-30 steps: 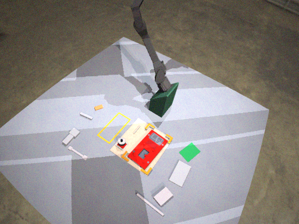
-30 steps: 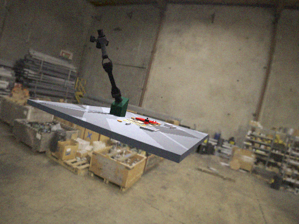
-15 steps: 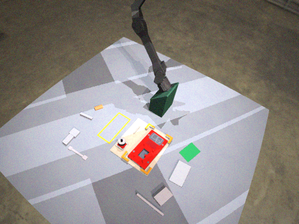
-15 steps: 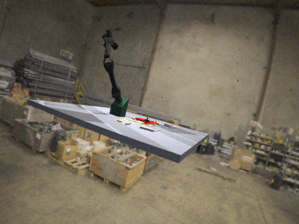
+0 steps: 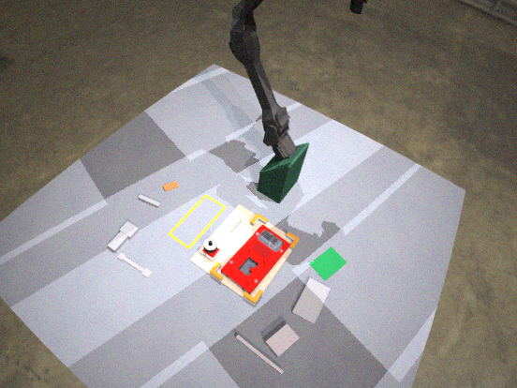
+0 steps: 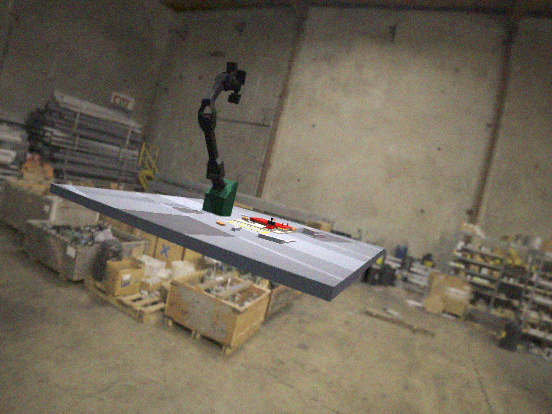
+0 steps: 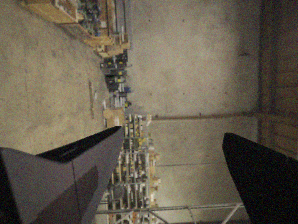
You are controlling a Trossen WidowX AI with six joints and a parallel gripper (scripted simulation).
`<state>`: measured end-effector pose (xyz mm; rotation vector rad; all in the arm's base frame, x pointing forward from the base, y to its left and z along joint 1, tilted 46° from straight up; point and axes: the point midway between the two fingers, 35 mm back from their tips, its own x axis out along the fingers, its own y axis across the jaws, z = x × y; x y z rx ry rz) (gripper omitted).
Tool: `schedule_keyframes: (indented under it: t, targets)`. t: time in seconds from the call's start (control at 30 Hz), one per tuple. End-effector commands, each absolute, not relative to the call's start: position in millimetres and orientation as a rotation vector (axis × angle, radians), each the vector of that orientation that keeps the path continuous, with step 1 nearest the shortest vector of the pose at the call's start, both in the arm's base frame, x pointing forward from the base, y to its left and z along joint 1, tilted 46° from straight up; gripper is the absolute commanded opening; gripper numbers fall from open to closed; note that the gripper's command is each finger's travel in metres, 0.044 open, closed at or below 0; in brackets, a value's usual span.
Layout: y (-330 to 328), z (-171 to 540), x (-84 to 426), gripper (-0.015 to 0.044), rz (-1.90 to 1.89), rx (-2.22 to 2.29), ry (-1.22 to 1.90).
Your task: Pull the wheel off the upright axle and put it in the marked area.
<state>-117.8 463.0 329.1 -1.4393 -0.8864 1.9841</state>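
Observation:
The black-and-white wheel (image 5: 210, 246) (image 6: 270, 220) sits on the upright axle over a small red base at the left corner of the beige board (image 5: 234, 225). The yellow marked area (image 5: 187, 214) lies on the table just left of the board. My gripper (image 5: 358, 6) (image 6: 234, 95) (image 7: 172, 136) is raised high above the table, far from the wheel. In the wrist view its two dark fingers stand apart with only the warehouse wall and shelves between them. It is open and holds nothing.
The arm stands on a green base (image 5: 281, 175) (image 6: 220, 197) behind the board. A red plate (image 5: 255, 258) with orange corner clamps lies on the board. An orange block (image 5: 170, 186), white bars (image 5: 149, 201) (image 5: 134, 264), a green square (image 5: 328, 263) and grey plates (image 5: 311, 300) lie around.

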Motion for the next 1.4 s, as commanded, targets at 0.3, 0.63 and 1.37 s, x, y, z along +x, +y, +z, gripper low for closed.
schedule_keyframes:
  t: [0.3, 0.63, 1.37]
  targets:
    - [469.2, 238.3, 66.8, 0.0300, 1.553, -1.202, 0.254]
    - [431.2, 189.2, 153.8, 0.0300, 1.141, -0.939, 0.716]
    - [249.6, 87.6, 321.7, 0.0300, -0.110, -0.187, 1.165]
